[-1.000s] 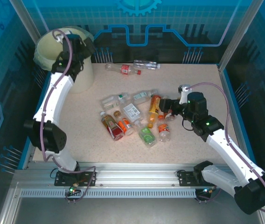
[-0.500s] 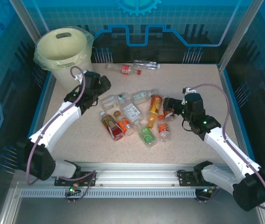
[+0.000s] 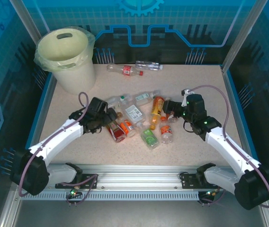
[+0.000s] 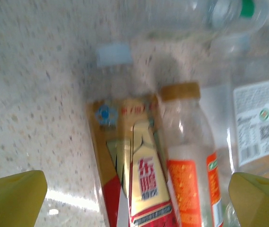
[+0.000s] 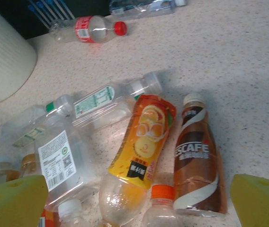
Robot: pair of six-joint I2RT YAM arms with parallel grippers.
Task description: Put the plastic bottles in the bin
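Observation:
Several plastic bottles (image 3: 139, 120) lie in a heap mid-table. My left gripper (image 3: 112, 119) hovers open over the heap's left side. In the left wrist view the left gripper (image 4: 137, 201) straddles a red-and-gold labelled bottle (image 4: 141, 179) and an orange-labelled one (image 4: 191, 175), gripping neither. My right gripper (image 3: 168, 111) stands open at the heap's right side. In its wrist view the right gripper (image 5: 137, 203) has a yellow-orange juice bottle (image 5: 146, 142), a brown coffee bottle (image 5: 196, 161) and an orange-capped bottle (image 5: 162, 208) between its fingers, untouched. The cream bin (image 3: 77, 78) stands at the far left corner.
Two more bottles lie at the back edge: a red-labelled one (image 3: 125, 70) and a clear one (image 3: 148, 65). Blue walls and metal posts enclose the table. Bare tabletop (image 3: 205, 85) lies to the right and along the front.
My left arm has swung from above the bin down and forward to the left side of the heap, still open. The right gripper has barely shifted.

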